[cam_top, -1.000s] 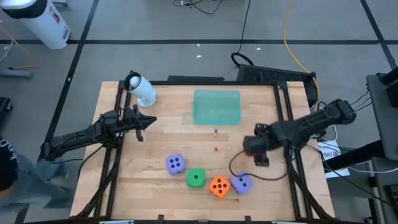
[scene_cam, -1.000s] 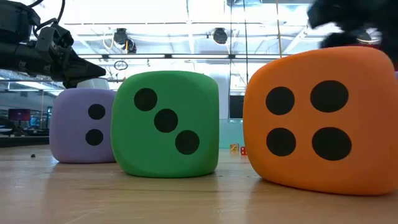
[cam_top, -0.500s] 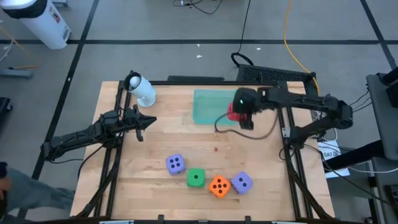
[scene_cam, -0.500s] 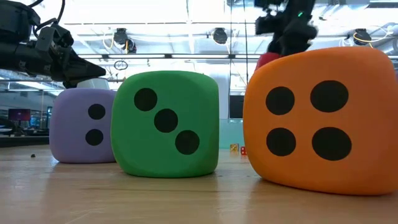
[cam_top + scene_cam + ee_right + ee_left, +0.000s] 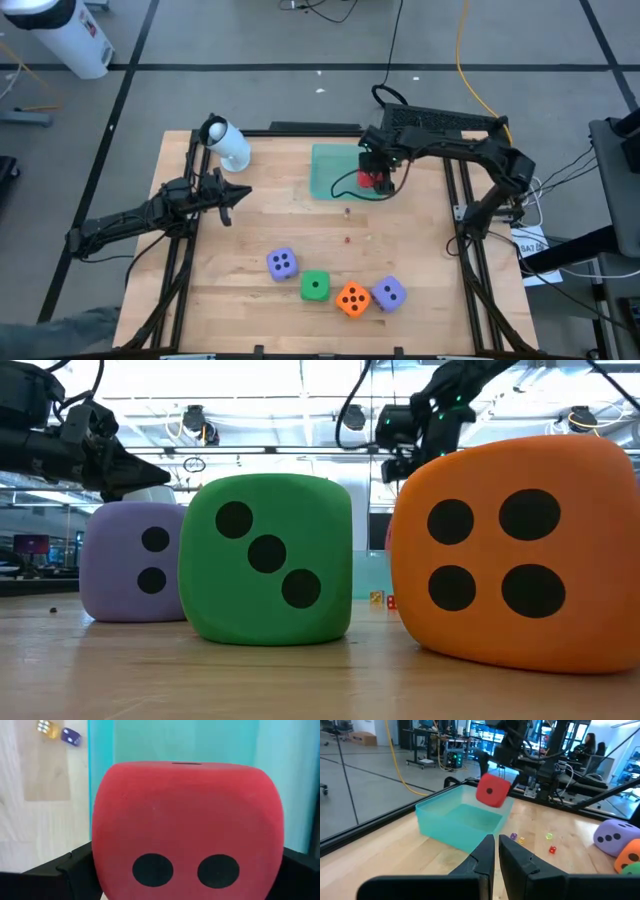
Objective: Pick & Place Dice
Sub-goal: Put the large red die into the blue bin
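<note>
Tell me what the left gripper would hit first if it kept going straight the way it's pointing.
Probably the teal bin: the left gripper points at its near wall, with bare table between. The red die sits higher, above that line.

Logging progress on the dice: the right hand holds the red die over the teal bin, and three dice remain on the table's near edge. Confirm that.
Wrong count. The high view shows four dice left in the near row: purple die, green die, orange die and second purple die. The rest stands: the right hand holds the red die over the teal bin.
</note>
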Available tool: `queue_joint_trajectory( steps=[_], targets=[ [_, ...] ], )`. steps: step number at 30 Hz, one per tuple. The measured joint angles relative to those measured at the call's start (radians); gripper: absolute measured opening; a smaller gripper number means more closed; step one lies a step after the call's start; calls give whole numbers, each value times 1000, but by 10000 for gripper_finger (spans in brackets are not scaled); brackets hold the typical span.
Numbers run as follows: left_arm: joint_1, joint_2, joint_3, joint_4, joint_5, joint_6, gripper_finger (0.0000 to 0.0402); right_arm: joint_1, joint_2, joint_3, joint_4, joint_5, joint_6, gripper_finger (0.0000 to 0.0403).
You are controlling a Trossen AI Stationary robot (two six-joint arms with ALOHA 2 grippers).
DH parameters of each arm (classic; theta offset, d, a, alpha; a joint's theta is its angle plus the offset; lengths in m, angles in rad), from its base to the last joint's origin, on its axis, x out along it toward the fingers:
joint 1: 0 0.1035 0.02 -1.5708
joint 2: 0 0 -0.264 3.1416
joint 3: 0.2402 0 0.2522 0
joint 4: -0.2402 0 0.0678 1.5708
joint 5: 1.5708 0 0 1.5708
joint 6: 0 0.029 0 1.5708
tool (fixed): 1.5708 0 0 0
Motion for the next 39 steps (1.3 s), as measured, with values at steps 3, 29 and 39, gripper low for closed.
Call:
queue_joint_trajectory(
  steps=[3, 29, 39],
  targets=[
    [0, 0, 0, 0, -13, 0, 33, -11, 41, 0, -8, -60, 10, 398],
    [-76, 386, 97, 289, -45, -89, 3, 19, 56, 2, 43, -24, -31, 400],
    [-103, 1003, 412, 486, -96, 24, 2, 20, 52, 2, 90, -78, 0, 400]
  ],
)
